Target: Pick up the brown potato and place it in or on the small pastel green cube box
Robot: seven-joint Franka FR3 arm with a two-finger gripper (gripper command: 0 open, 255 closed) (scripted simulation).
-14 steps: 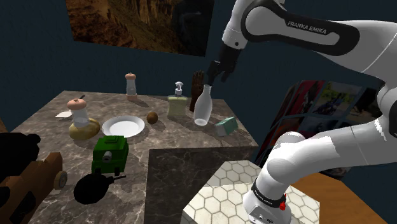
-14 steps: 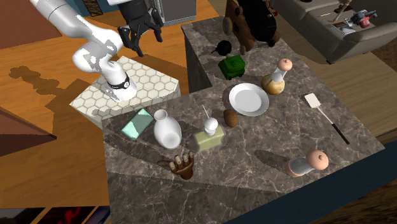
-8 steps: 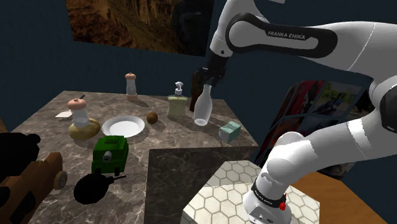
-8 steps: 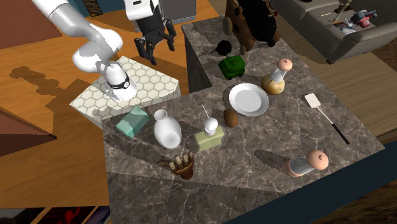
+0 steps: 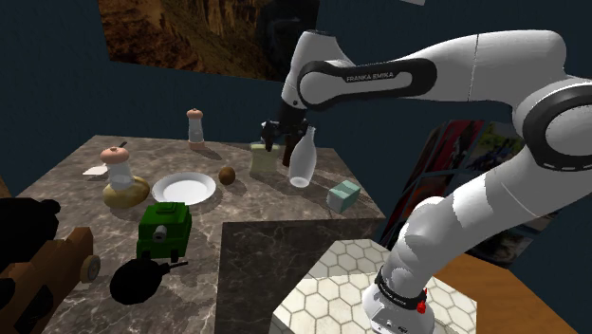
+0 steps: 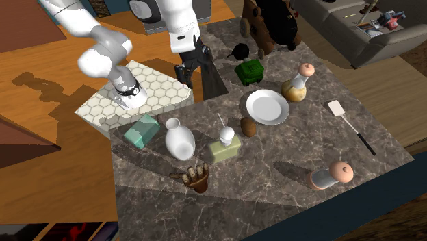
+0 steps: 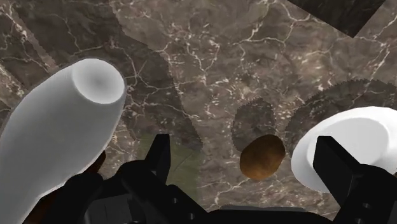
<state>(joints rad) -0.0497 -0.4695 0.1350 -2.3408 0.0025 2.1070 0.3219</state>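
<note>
Above the counter (image 5: 249,203), the tool (image 5: 274,139) hangs open and empty, its 2 fingers spread wide. I judge this to be the approach, with no grasp begun.

The brown potato (image 5: 227,175) lies on the counter just beside the white plate (image 5: 183,188), at the plate's 2 o'clock in the shoulder view. The pale green box (image 5: 343,195) sits well apart from it, at about 4 o'clock from the white vase (image 5: 302,159).

The next move probably calls for a straight descent with the fingers brought either side of the potato. It is small and rounded, so it may roll if nudged off centre. The plate rim leaves little room on that side.

In the wrist view, the potato (image 7: 262,156) lies between the lines of the 2 fingers of the tool (image 7: 242,149), nearer the one by the plate (image 7: 356,143), with the vase (image 7: 57,133) beyond the other finger. The shoulder view cannot give this alignment.

The second exterior view adds the layout. There the tool (image 6: 195,67) is at about 11 o'clock from the potato (image 6: 248,127), and the box (image 6: 142,130) sits near the counter's (image 6: 287,181) edge, at 9 o'clock from the vase (image 6: 179,139).
</note>
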